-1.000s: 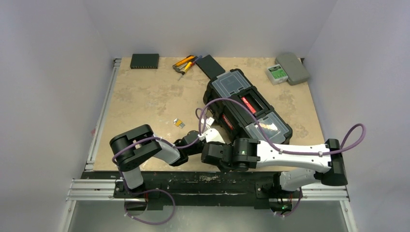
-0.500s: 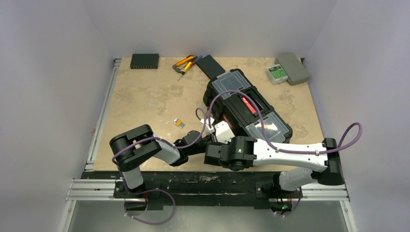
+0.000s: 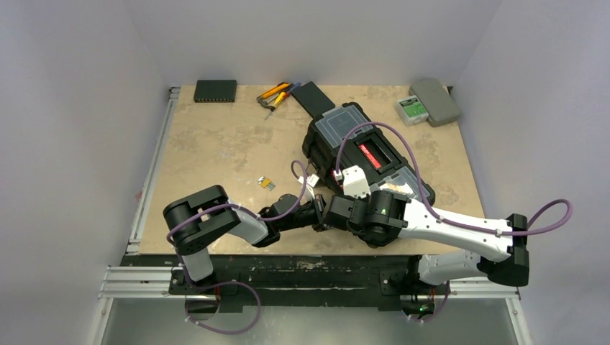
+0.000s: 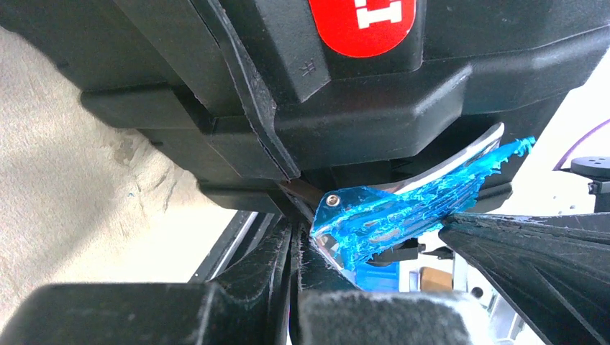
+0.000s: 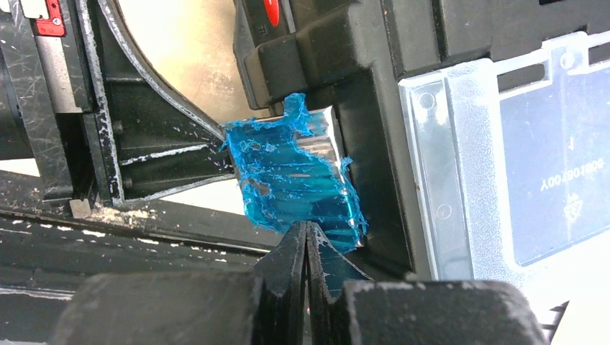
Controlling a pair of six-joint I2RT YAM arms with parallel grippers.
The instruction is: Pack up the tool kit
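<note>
One large black toolbox (image 3: 367,154) lies diagonally right of centre on the surface (image 3: 216,158), its lid down and one clear-lidded compartment (image 5: 547,144) beside the working corner. At its near side we find a blue latch (image 5: 295,180), scuffed and standing slightly off the wall; we judge it not yet snapped home. Yellow-black hand tools (image 3: 277,95) lie at the far edge, well apart from the toolbox, so we read the packing as unfinished: tools out, latch pending. The left pincer (image 4: 291,233) and right pincer (image 5: 306,233) both have their fingers pressed together, holding nothing, their tips just at the latch. The left arm is folded low, its forearm reaching rightward. The right arm stretches leftward from its base, its wrist at the toolbox's near corner. A flat black box (image 3: 215,90) and a grey case (image 3: 435,100) occupy the far corners.
</note>
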